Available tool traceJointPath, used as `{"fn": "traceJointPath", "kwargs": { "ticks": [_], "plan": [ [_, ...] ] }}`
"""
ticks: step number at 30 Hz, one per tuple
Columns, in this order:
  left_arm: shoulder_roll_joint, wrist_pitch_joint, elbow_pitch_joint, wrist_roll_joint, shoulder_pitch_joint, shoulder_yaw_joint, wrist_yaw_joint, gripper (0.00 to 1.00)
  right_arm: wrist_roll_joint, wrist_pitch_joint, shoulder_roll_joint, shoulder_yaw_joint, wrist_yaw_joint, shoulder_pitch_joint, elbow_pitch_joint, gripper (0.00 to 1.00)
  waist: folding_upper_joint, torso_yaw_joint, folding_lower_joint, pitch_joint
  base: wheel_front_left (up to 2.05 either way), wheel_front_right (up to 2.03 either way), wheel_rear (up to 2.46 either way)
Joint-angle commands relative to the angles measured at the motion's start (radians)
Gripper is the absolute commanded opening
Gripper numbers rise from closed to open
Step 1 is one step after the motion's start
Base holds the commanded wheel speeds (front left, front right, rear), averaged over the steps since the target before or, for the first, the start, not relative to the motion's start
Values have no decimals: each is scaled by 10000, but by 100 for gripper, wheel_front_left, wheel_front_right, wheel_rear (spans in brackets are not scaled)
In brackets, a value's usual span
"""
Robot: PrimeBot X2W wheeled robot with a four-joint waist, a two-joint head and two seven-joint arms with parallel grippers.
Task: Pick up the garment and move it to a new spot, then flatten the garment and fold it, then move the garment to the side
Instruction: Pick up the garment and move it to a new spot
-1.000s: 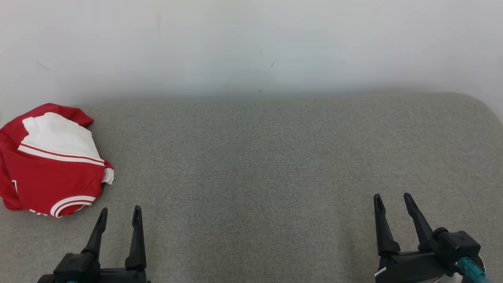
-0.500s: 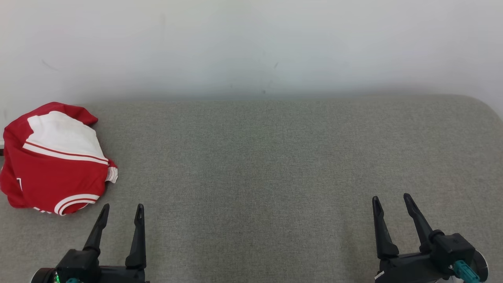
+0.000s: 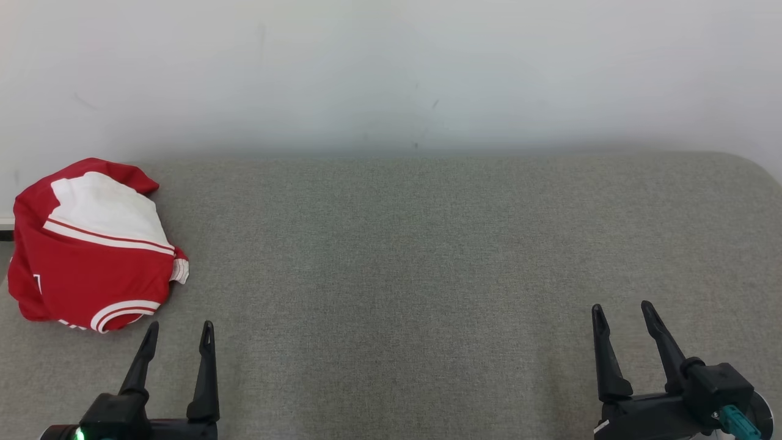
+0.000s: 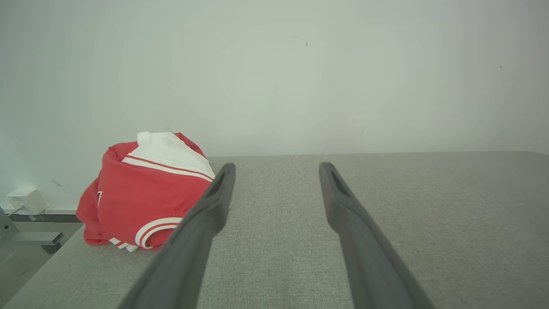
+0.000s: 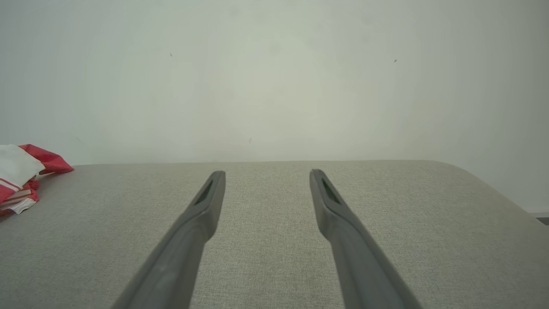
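The garment (image 3: 91, 250) is a crumpled red and white top with striped cuffs, bunched in a heap at the far left of the grey padded table (image 3: 427, 244). The left wrist view shows the garment (image 4: 146, 193) ahead and to the left of the fingers, and at the left edge of the right wrist view a bit of the garment (image 5: 19, 171) shows. My left gripper (image 3: 177, 330) hovers open just near of the heap, with nothing between its fingers. Far from the cloth, at the lower right, my right gripper (image 3: 620, 311) is open and empty too.
A pale wall (image 3: 391, 73) runs along the table's far edge. The table's right end is rounded (image 3: 757, 171). Off the left end, a small white box (image 4: 23, 199) and a grey frame sit low beside the table.
The whole head view has drifted a little, so the camera moved. The left gripper has drawn slightly back and left; the right gripper has stayed about where it was. The garment lies as before.
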Motion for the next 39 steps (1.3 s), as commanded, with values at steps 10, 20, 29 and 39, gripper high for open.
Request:
{"fn": "traceJointPath", "kwargs": {
  "ticks": [10, 20, 29, 39],
  "plan": [
    [9, 195, -249, -158, 218, 73, 186, 100, 254, 298, 13, -111, -22, 142, -234, 100, 0, 2, 0, -45, 0, 0, 0],
    [-31, 213, -119, -249, 247, -26, 238, 100, 322, 411, 14, -38, -22, 184, -277, 100, 0, 45, 0, -89, 0, 0, 0],
    [10, 81, 83, -293, 145, -18, 363, 100, 433, 323, 12, -10, -21, 287, -159, 100, 0, 466, 0, -41, 0, 0, 0],
    [7, -115, 297, -342, 137, 19, 564, 100, 474, 233, 11, 18, -22, 320, 71, 100, 0, 1706, 0, 0, 0, 0, 0]
  ]
}}
